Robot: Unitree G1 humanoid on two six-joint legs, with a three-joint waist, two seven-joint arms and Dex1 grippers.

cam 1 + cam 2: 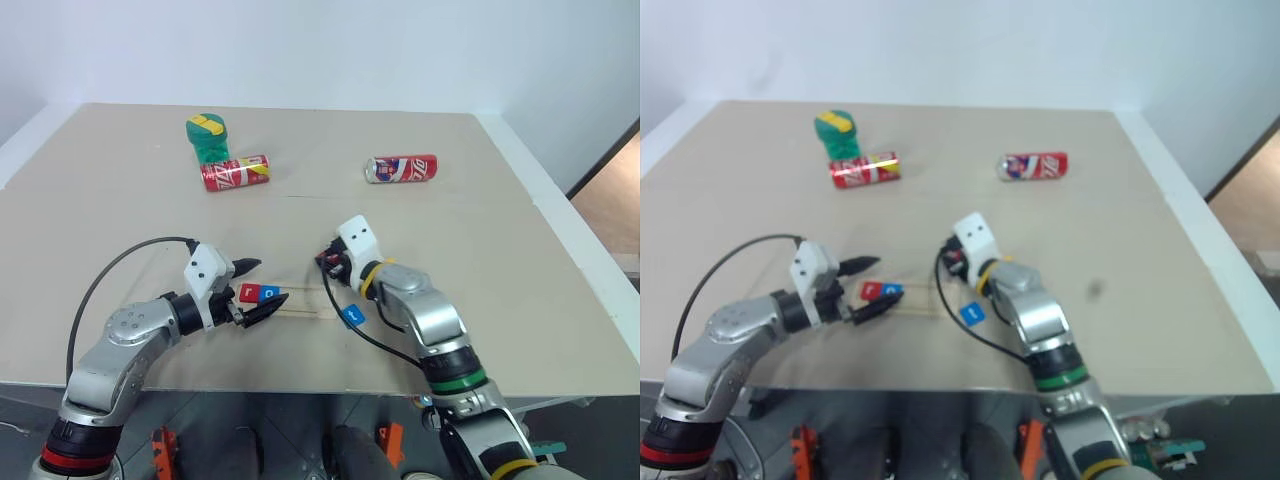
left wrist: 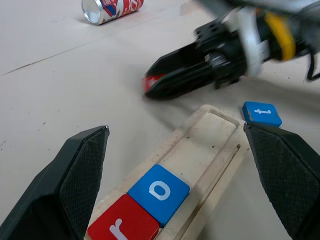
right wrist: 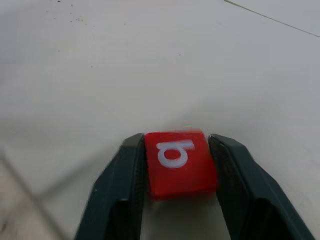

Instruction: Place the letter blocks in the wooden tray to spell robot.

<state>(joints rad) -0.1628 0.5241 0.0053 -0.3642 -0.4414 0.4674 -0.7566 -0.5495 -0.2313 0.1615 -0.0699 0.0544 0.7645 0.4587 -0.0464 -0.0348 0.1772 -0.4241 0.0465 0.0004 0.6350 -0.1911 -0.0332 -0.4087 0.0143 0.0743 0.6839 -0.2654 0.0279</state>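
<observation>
On the table (image 1: 120, 200), far left side: a green container with a yellow-marked top (image 1: 206, 137) stands upright; a red soda can (image 1: 236, 172) lies on its side just in front of it; nearer, the left gripper (image 1: 262, 285) hovers level over the left end of the wooden tray (image 2: 210, 135); its fingers (image 2: 80, 175) stand spread wide, one on each side of the tray, holding nothing; in the tray's groove at that end sit two letter blocks, a red "r" block (image 2: 120, 227) and a blue "o" block (image 2: 159, 190), touching side by side; the remainder of the groove lies bare.

Centre: the right gripper (image 3: 177, 165) sits beside the tray's right end, pointing left and slightly down; its fingers (image 3: 120, 185) are closed against both sides of a red "b" block (image 3: 179, 162), which is gripped between them; whether that block touches the table cannot be told.

Right of the tray: a blue "t" block (image 2: 261, 113) lies flat on the table just beside the tray's end, outside it; at the far right, a second red soda can (image 1: 401, 168) lies on its side, well apart from the rest.
</observation>
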